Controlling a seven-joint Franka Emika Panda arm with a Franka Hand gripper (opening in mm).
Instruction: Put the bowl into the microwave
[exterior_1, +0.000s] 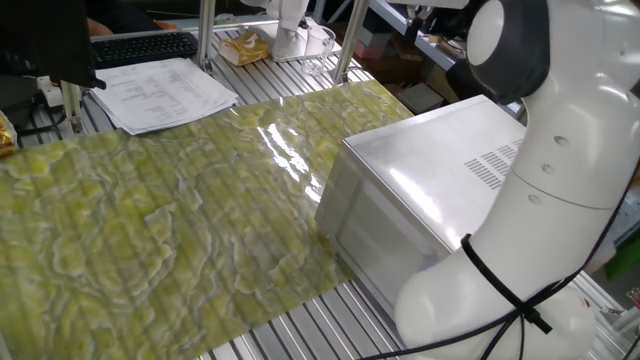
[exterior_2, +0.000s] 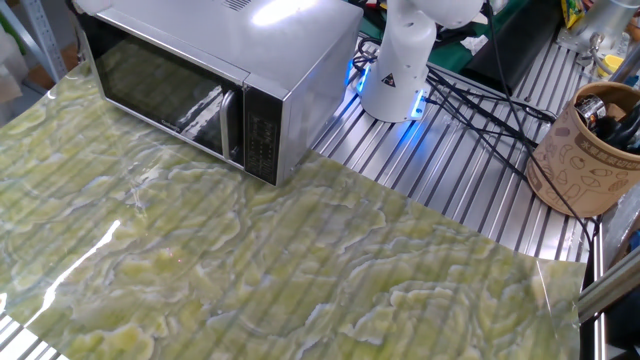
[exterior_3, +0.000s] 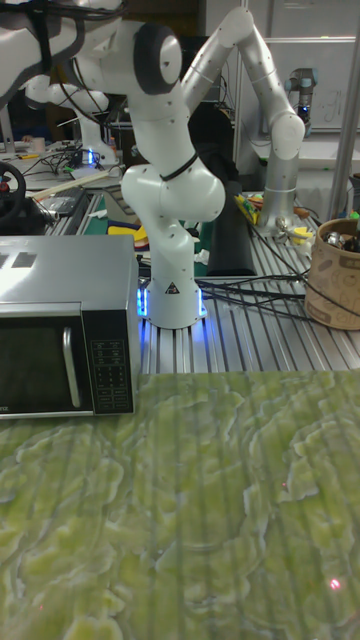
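No bowl can be spotted anywhere on the tabletop (exterior_2: 300, 290) in any view, and the gripper isn't clearly shown either, so how the fingers are set can't be told. The microwave (exterior_2: 215, 75) is seen with its door (exterior_3: 40, 365) closed, so that probably has to be opened first, pulled by the handle (exterior_3: 69, 366). A brown patterned cup (exterior_2: 590, 150) is stuffed with dark tools.
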